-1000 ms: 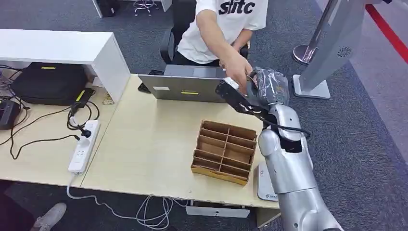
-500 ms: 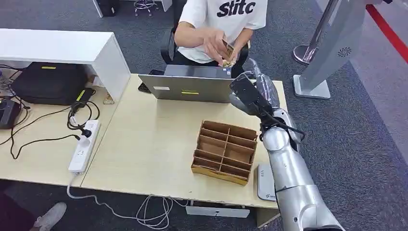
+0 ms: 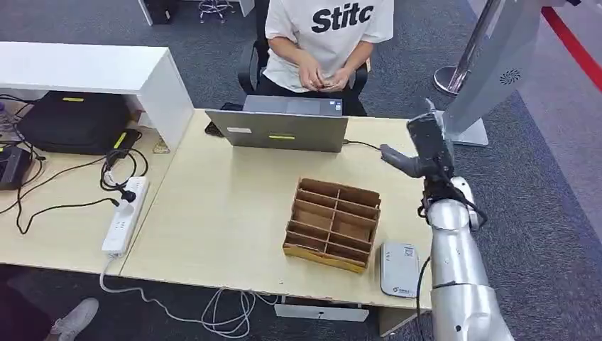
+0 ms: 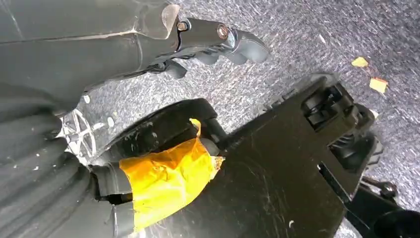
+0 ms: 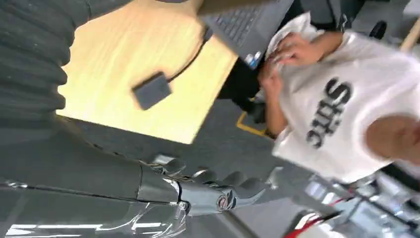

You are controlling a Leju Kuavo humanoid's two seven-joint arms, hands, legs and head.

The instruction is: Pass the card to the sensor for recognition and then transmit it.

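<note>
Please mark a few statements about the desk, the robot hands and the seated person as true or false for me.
1. The right robot hand holds a card. False: it holds nothing and its fingers are spread beyond the desk's right end.
2. The person's hands are together behind the laptop. True.
3. The cardboard organizer is packed with cards. False: its compartments look empty.
4. A small grey sensor lies on the desk beside the organizer. True.
5. The white power strip lies right next to the sensor. False: it is at the other end of the desk.
</note>
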